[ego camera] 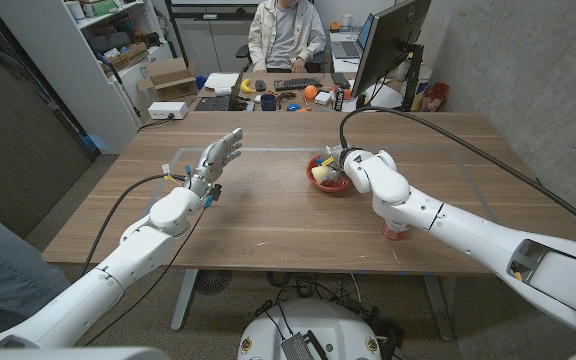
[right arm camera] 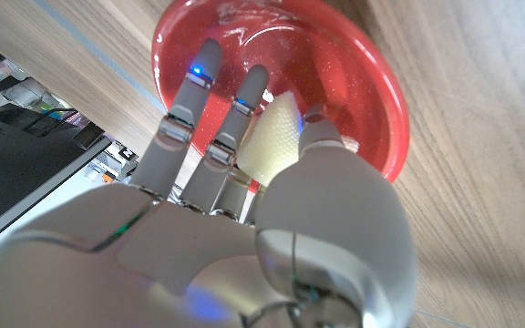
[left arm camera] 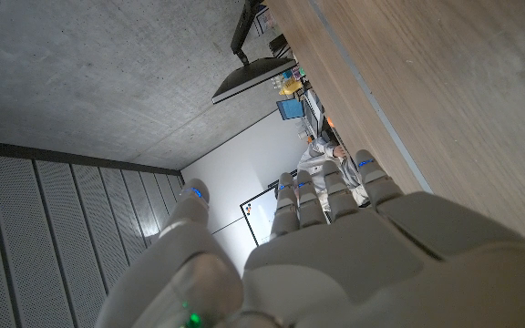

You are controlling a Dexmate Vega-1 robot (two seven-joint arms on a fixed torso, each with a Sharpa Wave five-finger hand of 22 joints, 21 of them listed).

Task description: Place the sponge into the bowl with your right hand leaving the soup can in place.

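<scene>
Sponge (right arm camera: 276,137), pale yellow and soft-looking, sits over the shallow red plastic bowl (right arm camera: 372,87), pinched between the thumb and fingers (right arm camera: 194,96) of the robot's right hand (right arm camera: 244,210); in the right wrist view the fingertips reach down inside the bowl's rim, though whether the sponge already touches the bowl's floor cannot be told. From the head view the same right hand (ego camera: 336,160) hangs over the red bowl (ego camera: 320,186), which stands on the wooden counter (ego camera: 268,215) a little right of the middle, with the yellow sponge (ego camera: 320,175) showing at the bowl's left side. Soup can (ego camera: 396,231) with a red and white label stands upright on the counter nearer the robot, just under the right forearm and mostly hidden by it, apart from the bowl. Left hand (ego camera: 216,160) is raised above the counter on the robot's left side, well apart from the bowl, fingers straight and spread with nothing in them; the left wrist view shows those fingers (left arm camera: 335,187) held side by side along the counter's edge. Behind the counter a person in a light jacket (ego camera: 286,32) sits at a cluttered desk (ego camera: 268,95), with a dark monitor (ego camera: 388,40) to one side.
</scene>
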